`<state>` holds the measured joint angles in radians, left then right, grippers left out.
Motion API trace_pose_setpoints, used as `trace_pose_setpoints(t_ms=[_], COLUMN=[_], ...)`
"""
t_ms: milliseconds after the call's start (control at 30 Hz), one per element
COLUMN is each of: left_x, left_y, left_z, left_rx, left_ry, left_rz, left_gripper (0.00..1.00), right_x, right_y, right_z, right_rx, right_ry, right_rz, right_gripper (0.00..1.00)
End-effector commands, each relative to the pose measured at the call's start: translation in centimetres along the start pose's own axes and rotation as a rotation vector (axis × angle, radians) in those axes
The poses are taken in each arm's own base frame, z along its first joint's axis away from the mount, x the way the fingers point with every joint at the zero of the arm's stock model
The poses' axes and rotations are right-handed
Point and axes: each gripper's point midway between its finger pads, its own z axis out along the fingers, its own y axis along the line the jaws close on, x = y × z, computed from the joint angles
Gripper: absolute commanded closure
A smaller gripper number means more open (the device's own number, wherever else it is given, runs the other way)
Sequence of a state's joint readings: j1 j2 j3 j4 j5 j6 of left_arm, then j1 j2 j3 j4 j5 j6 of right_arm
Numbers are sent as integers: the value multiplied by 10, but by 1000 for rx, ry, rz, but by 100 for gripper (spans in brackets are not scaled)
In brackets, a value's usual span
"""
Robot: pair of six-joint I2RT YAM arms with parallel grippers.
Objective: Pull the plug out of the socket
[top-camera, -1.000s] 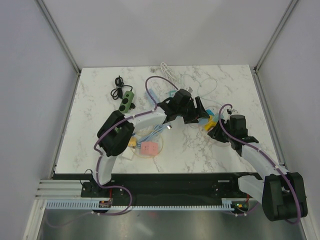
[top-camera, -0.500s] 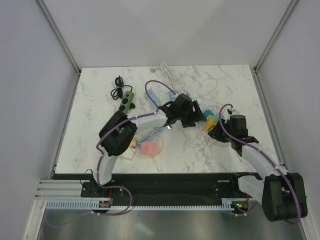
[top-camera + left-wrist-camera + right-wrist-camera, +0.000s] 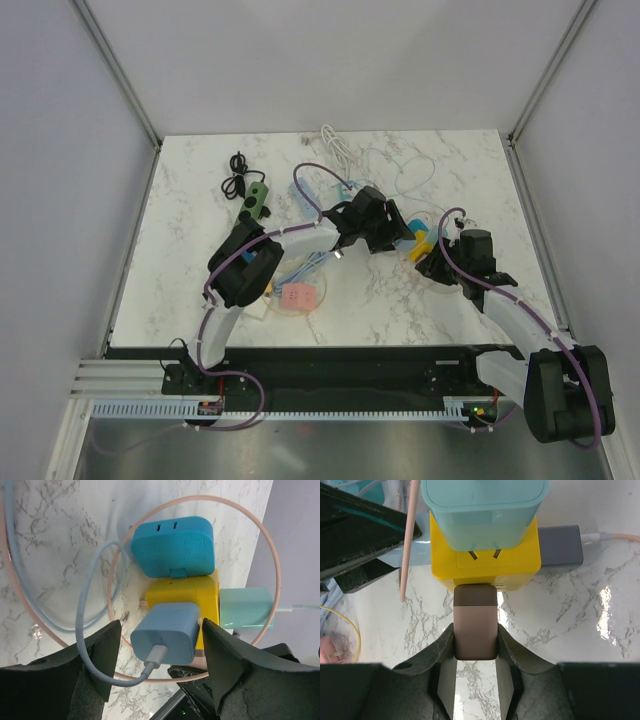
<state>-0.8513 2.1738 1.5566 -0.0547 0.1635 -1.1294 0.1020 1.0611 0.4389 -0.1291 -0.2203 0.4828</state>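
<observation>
A yellow cube socket (image 3: 187,592) lies on the marble table with several plugs in it. A blue charger plug (image 3: 167,632) with a blue cable sits between my left gripper's (image 3: 162,660) open jaws, with a gap on the left side. A large blue adapter (image 3: 172,545) and a mint plug (image 3: 246,608) sit on other faces. My right gripper (image 3: 475,645) is shut on a brownish plug (image 3: 475,625) seated in the socket (image 3: 485,562). In the top view both grippers meet at the socket (image 3: 420,243).
A grey plug (image 3: 560,545) with a pink cable sits on the socket's side. A pink cable loop (image 3: 270,560) rings the socket. A green power strip (image 3: 256,203), black cable (image 3: 236,175), white cable (image 3: 338,148) and pink block (image 3: 300,295) lie to the left.
The left arm has shifted a little, its elbow moving right, while its gripper stays at the socket. The right arm has not moved.
</observation>
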Motion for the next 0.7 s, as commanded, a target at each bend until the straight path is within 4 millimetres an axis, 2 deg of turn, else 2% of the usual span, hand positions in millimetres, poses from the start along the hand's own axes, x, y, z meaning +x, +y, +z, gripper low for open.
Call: trace_pose_setpoints(t_ms=[0, 100, 200, 233, 300, 333, 367, 400, 433, 533, 667], left_x=[-19, -19, -15, -17, -16, -14, -13, -10, -10, -3, 1], left_y=[-17, -16, -18, -24, -28, -28, -30, -29, -28, -27, -22], left_z=[6, 9, 9, 9, 5, 5, 2, 0, -1, -9, -14], left_rx=[45, 52, 72, 100, 117, 120, 128, 129, 134, 147, 147], left_ry=[-47, -35, -10, -11, -1, 5, 11, 18, 22, 47, 51], left_rz=[-33, -32, -27, -11, 3, 21, 31, 50, 58, 84, 103], left_gripper=[28, 31, 52, 65, 76, 84, 89, 92, 98, 98, 98], right_x=[-3, -3, -2, -2, -3, -4, -7, -11, -15, -33, -54], right_y=[12, 14, 14, 14, 14, 13, 12, 10, 7, 6, 8], right_z=[-3, -3, -3, -3, -2, -2, -4, -5, -6, -13, -23], right_rx=[-53, -61, -61, -62, -58, -50, -35, -19, 9, 51, 75], right_ry=[-5, 0, 6, 7, 6, 2, 3, -6, -20, -57, -114], right_rz=[-2, -5, -3, -2, 3, 2, 7, 7, 8, 16, 20], right_gripper=[68, 67, 64, 61, 53, 45, 39, 29, 25, 19, 22])
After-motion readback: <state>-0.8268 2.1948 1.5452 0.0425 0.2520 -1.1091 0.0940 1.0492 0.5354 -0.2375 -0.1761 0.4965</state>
